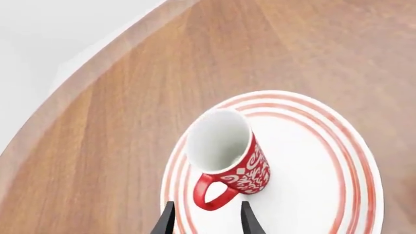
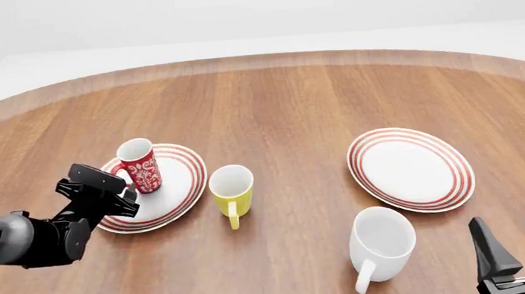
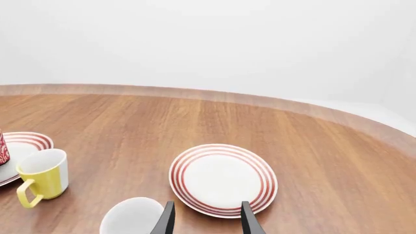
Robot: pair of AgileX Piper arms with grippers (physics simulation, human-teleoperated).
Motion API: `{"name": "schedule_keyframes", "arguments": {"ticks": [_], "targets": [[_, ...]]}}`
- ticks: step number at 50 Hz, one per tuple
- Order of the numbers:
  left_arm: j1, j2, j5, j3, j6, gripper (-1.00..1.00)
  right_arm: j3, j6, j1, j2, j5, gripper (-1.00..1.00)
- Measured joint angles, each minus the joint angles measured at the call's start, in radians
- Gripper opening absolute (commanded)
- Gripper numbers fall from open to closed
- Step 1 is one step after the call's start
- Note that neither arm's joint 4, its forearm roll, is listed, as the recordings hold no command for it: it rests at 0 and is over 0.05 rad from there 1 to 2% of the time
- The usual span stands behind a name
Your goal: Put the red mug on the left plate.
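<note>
One red mug (image 2: 140, 165) upright on left plate (image 2: 180, 184), plate's near rim visible.

Even, bright diffuse light covering all three renders, soft faint shadows sitting under the yellow mug (image 2: 231, 189) and white mug (image 2: 380, 244) on the bench (image 2: 287, 103), no glare showing, focus staying sharp edge to edge.

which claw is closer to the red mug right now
Left. The left claw sits right beside the red mug, open at its handle on the left plate. The right claw is far across the table, past the white mug.
</note>
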Motion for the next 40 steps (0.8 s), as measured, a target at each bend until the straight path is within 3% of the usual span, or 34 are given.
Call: {"name": "schedule_keyframes", "arguments": {"ticks": [17,40], "targets": [[-0.001,-0.05,0.007,0.033,-0.014,1.0,0.0,-0.001,0.002,-0.002,0.003,1.0],[-0.047,-0.238,0.052,0.143,-0.069,1.0,0.0,0.008,0.007,0.013,-0.001,1.0]]}}
